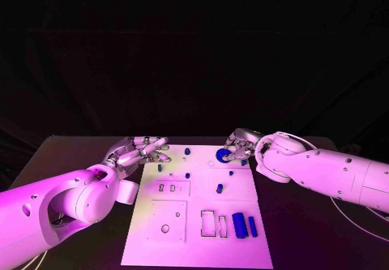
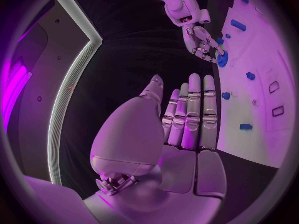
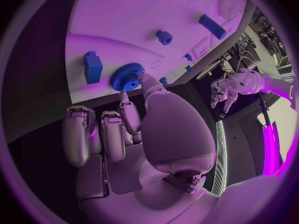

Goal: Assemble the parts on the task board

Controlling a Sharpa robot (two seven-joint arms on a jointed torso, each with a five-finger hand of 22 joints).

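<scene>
The white task board [image 1: 203,247] lies in the middle of the table. My right hand [image 1: 240,146] is at the board's far right corner. It pinches a blue gear [image 1: 222,156] between thumb and a finger, and the gear [image 3: 127,76] sits low over the board beside a blue block [image 3: 92,67]. My left hand [image 1: 143,151] hovers at the board's far left corner, fingers [image 2: 194,109] stretched out straight and holding nothing. The left wrist view shows the right hand [image 2: 202,41] with the gear [image 2: 222,58] at its fingertips.
Two blue cylinders [image 1: 240,225] lie side by side near the board's front right, next to rectangular slots [image 1: 208,223]. A blue peg [image 1: 218,188] stands mid-board. Small blue pieces [image 1: 159,167] dot the far part. Black table [image 1: 308,236] surrounds the board.
</scene>
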